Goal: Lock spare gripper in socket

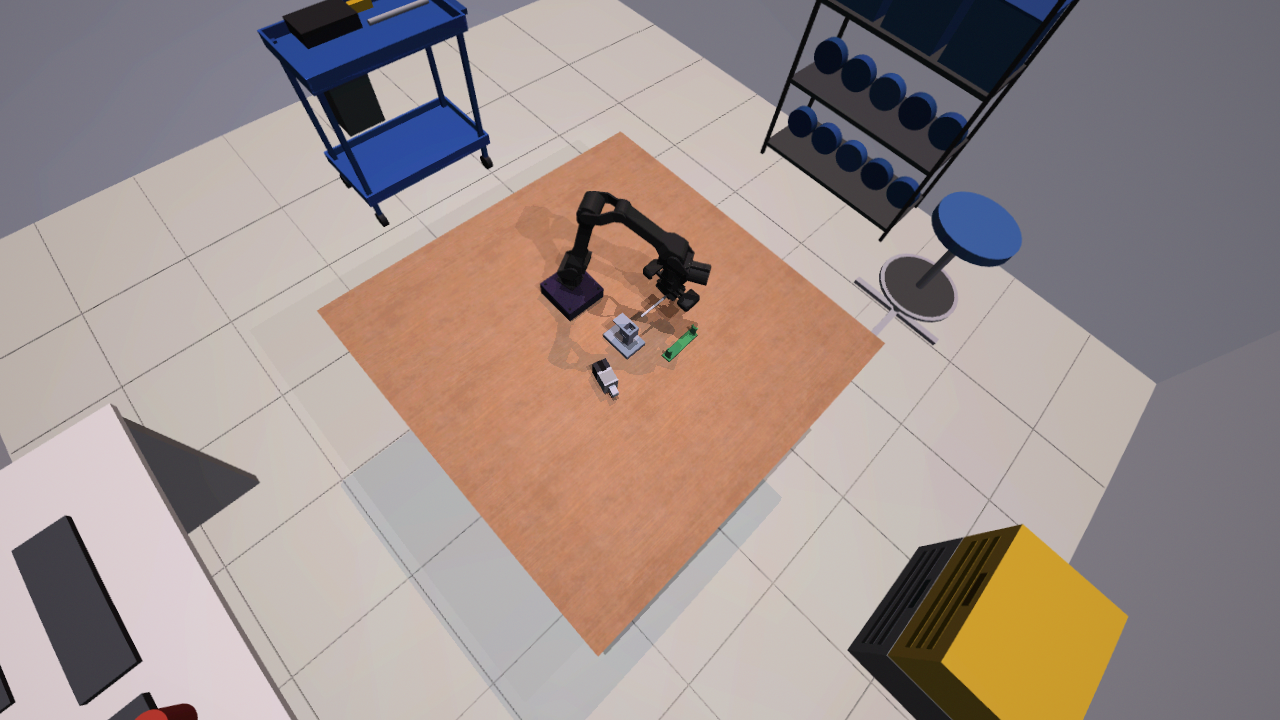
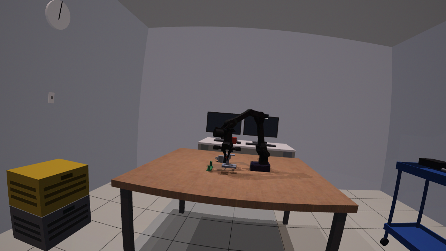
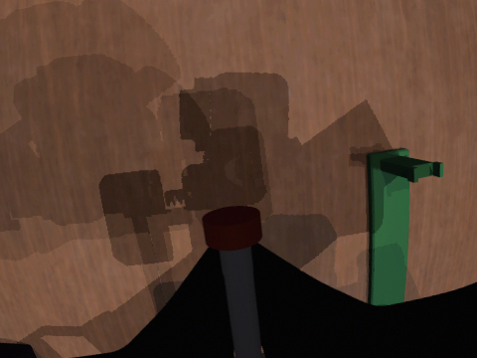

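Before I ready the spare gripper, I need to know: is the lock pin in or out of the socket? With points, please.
Out: the top view shows the lock pin (image 1: 652, 308) (image 3: 239, 298) extending beside the socket (image 1: 628, 328), its near end clear.

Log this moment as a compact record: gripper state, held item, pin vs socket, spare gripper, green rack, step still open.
gripper: shut on the lock pin, above the table
held item: lock pin, red cap at one end
pin vs socket: looks out of the mount's socket, close beside it
spare gripper: lying on the table, undocked
green rack: on the table near the mount, no pin in it
step still open: docking, then locking
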Available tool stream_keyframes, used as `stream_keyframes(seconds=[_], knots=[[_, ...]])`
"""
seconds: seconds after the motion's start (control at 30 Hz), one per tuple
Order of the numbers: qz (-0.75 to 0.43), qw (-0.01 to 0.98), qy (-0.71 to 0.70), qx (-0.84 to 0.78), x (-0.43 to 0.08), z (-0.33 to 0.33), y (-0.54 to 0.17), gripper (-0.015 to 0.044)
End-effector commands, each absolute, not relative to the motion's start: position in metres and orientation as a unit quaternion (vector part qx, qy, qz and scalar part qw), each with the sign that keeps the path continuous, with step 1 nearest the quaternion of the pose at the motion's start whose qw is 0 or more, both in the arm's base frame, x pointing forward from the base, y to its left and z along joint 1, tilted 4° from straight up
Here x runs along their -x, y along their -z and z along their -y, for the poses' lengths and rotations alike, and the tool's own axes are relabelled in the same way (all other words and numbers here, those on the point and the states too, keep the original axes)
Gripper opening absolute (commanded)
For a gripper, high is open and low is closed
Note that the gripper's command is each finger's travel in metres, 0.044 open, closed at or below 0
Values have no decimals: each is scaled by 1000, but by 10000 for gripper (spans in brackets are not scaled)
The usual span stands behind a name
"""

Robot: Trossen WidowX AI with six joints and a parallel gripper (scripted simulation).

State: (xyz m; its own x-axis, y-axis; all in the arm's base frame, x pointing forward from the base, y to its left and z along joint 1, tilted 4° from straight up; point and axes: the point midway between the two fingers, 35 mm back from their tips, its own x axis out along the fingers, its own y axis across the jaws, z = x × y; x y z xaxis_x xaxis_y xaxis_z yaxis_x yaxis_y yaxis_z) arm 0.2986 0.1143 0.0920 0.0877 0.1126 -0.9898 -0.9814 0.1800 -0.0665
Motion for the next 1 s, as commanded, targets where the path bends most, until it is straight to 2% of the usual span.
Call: stream_keyframes(seconds=[0.0, 0.97], knots=[[-491, 590, -464, 442, -301, -115, -92, 0], [-483, 586, -468, 451, -385, -135, -110, 0]])
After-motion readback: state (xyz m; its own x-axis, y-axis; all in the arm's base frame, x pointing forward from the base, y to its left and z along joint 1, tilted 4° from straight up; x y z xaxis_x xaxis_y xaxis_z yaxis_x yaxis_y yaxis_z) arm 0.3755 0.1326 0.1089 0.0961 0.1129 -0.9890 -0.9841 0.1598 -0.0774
